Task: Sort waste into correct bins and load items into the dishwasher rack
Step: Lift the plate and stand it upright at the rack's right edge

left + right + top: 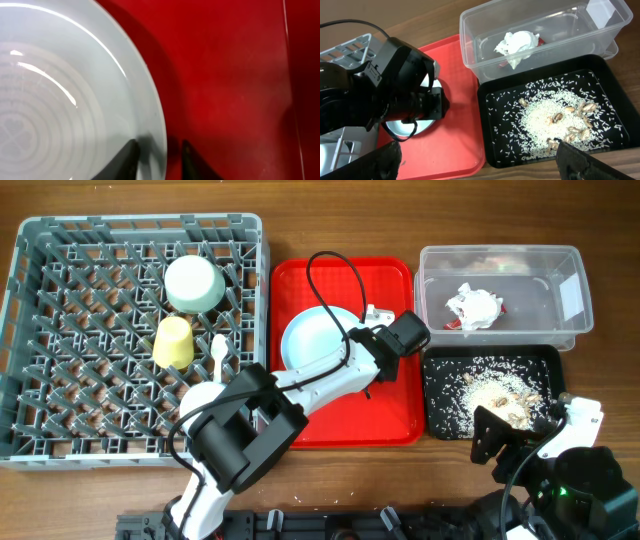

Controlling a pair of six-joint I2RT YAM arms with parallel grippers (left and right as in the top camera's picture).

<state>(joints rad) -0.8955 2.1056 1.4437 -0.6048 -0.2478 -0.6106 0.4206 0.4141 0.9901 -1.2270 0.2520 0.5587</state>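
Note:
The light blue plate (310, 340) lies on the red tray (390, 415). My left gripper (358, 358) is closing, and its fingers (161, 159) straddle the plate's right rim (75, 90), one over the plate and one over the tray. The grey rack (30, 340) holds the pale bowl (190, 283), the yellow cup (172, 340) and a white utensil (218, 348). The white wrapper (472, 307) lies in the clear tub (570, 300). Rice scraps (495, 390) lie in the black tray (440, 425). My right gripper (477, 160) is wide open and empty, above the black tray's near edge.
The small white piece behind the left wrist is part of the left gripper's mount. A black cable (335, 275) loops over the tray. The plate (422, 125), tub (545, 20) and black tray (492, 150) also show in the right wrist view.

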